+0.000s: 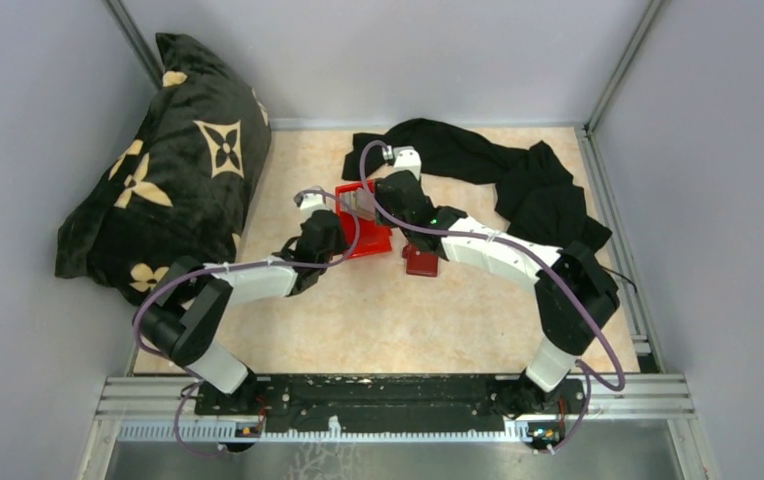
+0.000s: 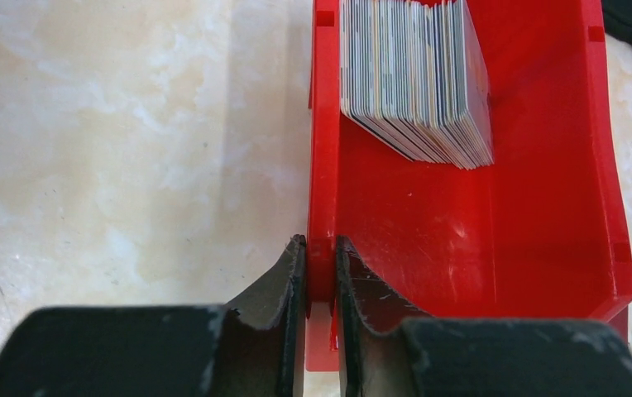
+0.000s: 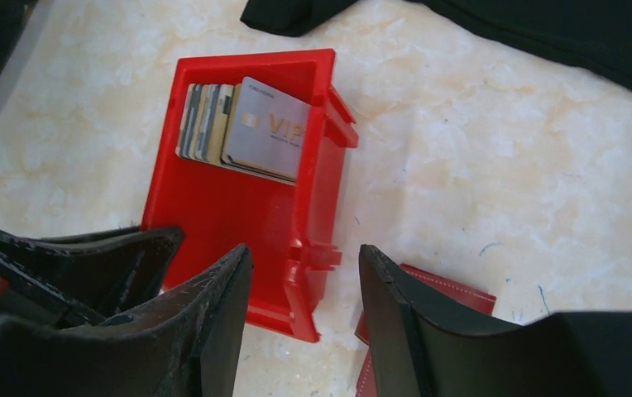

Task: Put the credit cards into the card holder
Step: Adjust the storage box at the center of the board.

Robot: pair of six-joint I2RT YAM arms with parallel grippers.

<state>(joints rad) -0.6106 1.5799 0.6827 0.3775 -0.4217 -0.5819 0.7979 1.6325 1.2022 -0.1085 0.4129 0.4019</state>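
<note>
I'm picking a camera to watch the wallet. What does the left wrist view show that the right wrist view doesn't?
Only left wrist: the left gripper pinching a wall of the red bin. Only right wrist: the wallet beside the bin, black cloth, the open right gripper. Both: the bin, the cards standing in it, the tabletop.

My right finger (image 3: 428,339) hides most of the dark red leather card holder (image 3: 453,289) at five o'clock, perhaps folded. My left wrist view cuts the thin pale credit cards (image 2: 412,74) at twelve o'clock.
</note>
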